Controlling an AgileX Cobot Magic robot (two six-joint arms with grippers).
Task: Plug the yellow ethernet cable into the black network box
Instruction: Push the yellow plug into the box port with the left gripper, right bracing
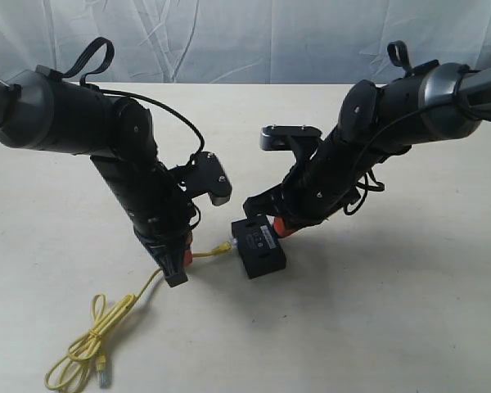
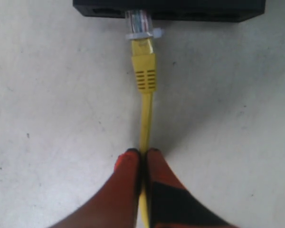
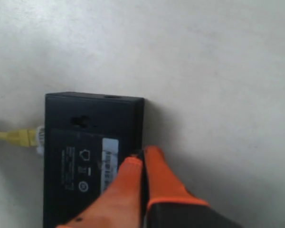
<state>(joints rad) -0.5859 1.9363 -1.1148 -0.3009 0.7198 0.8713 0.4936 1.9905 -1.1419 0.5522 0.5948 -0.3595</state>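
The black network box [image 1: 258,246] lies flat on the table, its white label [image 3: 110,161] facing up. My left gripper [image 2: 143,153] is shut on the yellow ethernet cable [image 2: 146,118] a short way behind its yellow boot. The clear plug [image 2: 138,21] touches the port side of the box [image 2: 180,8], and most of the plug shows outside it. My right gripper [image 3: 143,156] is shut, its orange fingertips resting on the opposite edge of the box [image 3: 76,142]. The plug end of the cable [image 3: 14,137] shows on the left side of the box.
The rest of the cable trails to a loose coil [image 1: 82,352] near the table's front left, with its other plug [image 1: 104,378] beside it. Both arms lean in over the pale table [image 1: 393,311]. A white cloth hangs behind.
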